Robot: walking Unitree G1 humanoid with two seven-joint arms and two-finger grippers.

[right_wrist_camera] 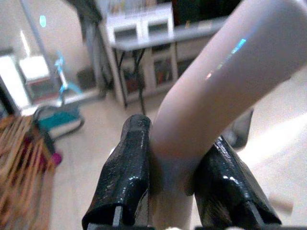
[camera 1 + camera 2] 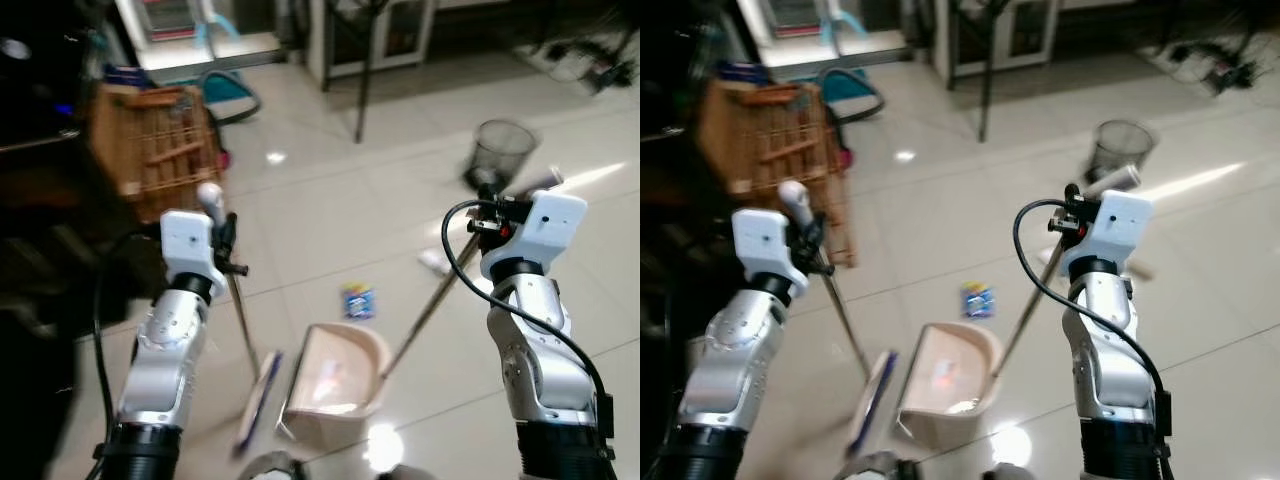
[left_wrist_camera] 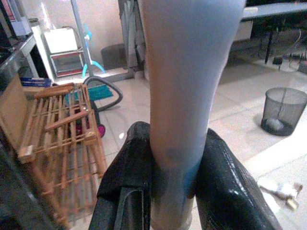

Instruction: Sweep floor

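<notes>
My left gripper is shut on the broom handle, near its white top end. The thin pole runs down to the broom head, which rests on the floor left of the beige dustpan. Up at the pale grip of the dustpan handle my right gripper is shut. From there the long pole slants down to the pan. A small blue and yellow wrapper lies on the tiles just beyond the pan's far side.
A wooden slatted rack stands at the left. A black mesh bin sits at the right rear, with white litter on the floor near it. A table leg and a teal floor tool stand farther back.
</notes>
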